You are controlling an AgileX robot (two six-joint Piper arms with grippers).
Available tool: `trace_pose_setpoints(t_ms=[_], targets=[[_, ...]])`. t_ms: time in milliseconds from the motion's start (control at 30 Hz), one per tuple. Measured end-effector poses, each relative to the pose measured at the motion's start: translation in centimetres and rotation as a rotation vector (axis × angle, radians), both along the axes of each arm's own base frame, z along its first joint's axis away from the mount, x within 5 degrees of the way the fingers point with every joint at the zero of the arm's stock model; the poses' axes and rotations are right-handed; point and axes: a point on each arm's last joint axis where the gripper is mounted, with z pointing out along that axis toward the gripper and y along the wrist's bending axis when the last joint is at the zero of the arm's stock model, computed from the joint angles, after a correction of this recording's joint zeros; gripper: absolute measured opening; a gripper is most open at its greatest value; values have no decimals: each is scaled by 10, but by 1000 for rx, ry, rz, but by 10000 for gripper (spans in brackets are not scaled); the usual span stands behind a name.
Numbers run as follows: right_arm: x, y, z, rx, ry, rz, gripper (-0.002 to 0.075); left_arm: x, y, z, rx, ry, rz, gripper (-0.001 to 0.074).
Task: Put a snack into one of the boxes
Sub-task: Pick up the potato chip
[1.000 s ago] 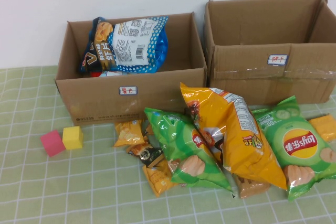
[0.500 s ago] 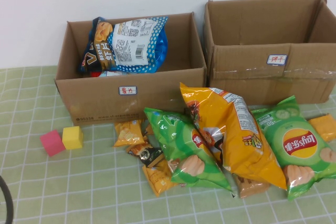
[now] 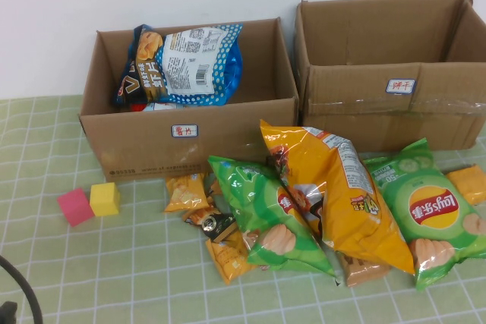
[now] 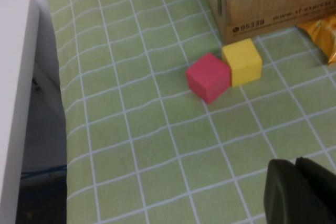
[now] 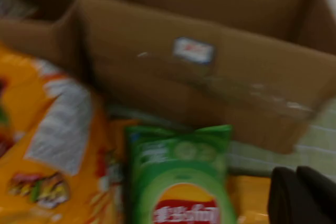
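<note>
Snack bags lie in front of two open cardboard boxes: a green Lay's bag, a large yellow bag, another green bag and small orange packets. The left box holds a blue chip bag. The right box looks empty. My left gripper is shut and empty over the tablecloth near the cubes. My right gripper is shut and empty, next to the green Lay's bag and in front of the right box.
A red cube and a yellow cube sit left of the snacks, by the left box's corner. They also show in the left wrist view, red cube and yellow cube. The table's left edge is close.
A black part of the left arm has come further into the bottom-left corner of the high view. The snacks and boxes have not moved.
</note>
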Motion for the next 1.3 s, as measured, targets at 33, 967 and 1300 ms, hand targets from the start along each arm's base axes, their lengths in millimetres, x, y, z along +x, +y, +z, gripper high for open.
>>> trace_pose_setpoints(t_ms=[33,967,1300], targets=[[4,8,-2,-25,13,45,2,0,0,0,-5,-5,0,-2],[145,148,-97,-51,571,138,538,1,-2,-4,-35,-15,1,-2],[146,149,-69,-39,605,110,221,1,-2,-4,-41,-30,1,-2]])
